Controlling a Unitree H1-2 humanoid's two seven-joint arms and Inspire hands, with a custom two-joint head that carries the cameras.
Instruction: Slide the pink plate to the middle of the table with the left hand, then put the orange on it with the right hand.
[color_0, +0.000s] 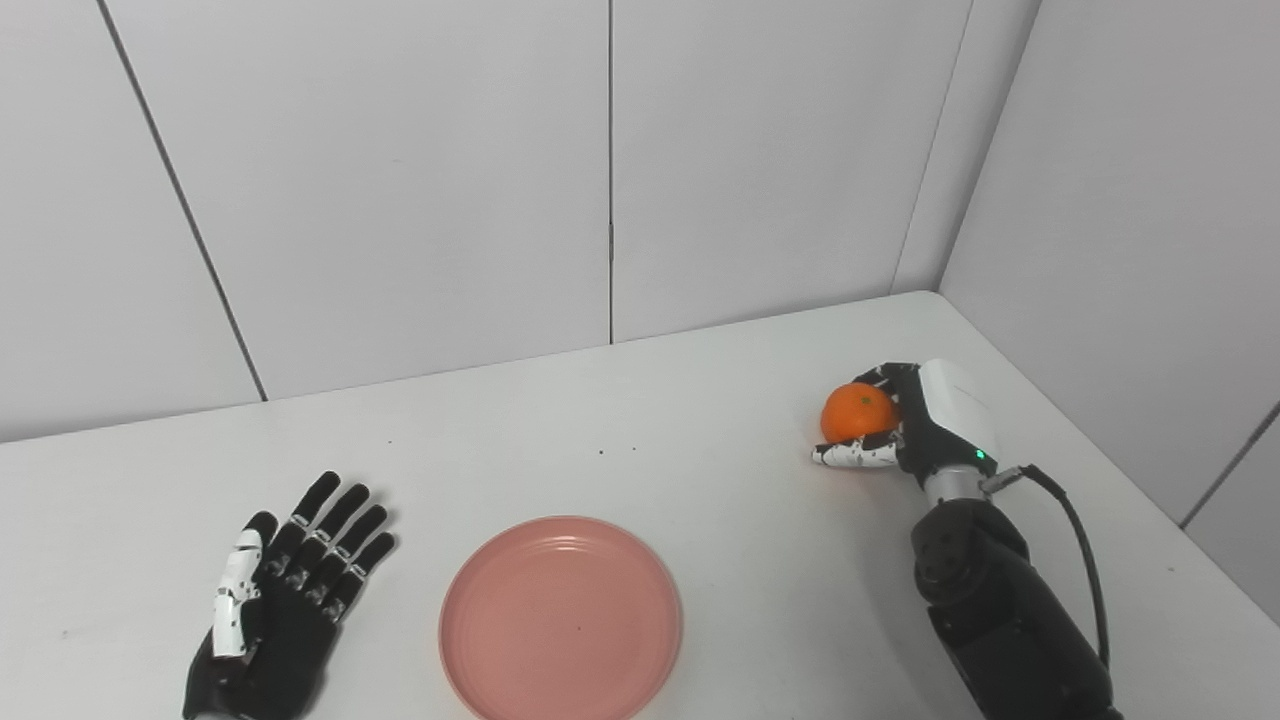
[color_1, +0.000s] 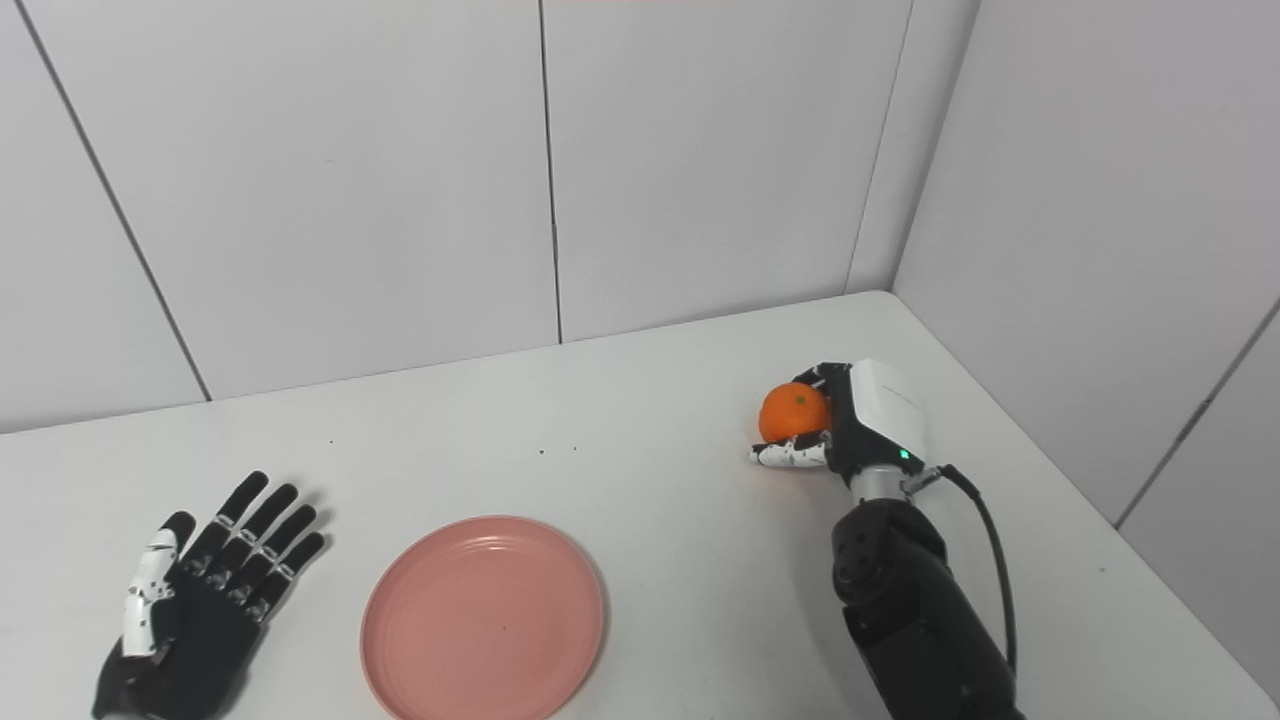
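Note:
The pink plate (color_0: 560, 620) lies empty near the table's front edge, about mid-width. To its left my left hand (color_0: 285, 600) rests flat on the table, open, fingers spread, a short gap from the plate's rim. At the right side of the table my right hand (color_0: 925, 420) wraps the orange (color_0: 857, 410): fingers curl over its far side and the white thumb (color_0: 855, 455) lies under its near side. I cannot tell whether the orange touches the table.
The white table (color_0: 640, 440) meets grey wall panels (color_0: 400, 200) at the back and on the right, forming a corner behind my right hand. A black cable (color_0: 1085, 560) loops off the right forearm.

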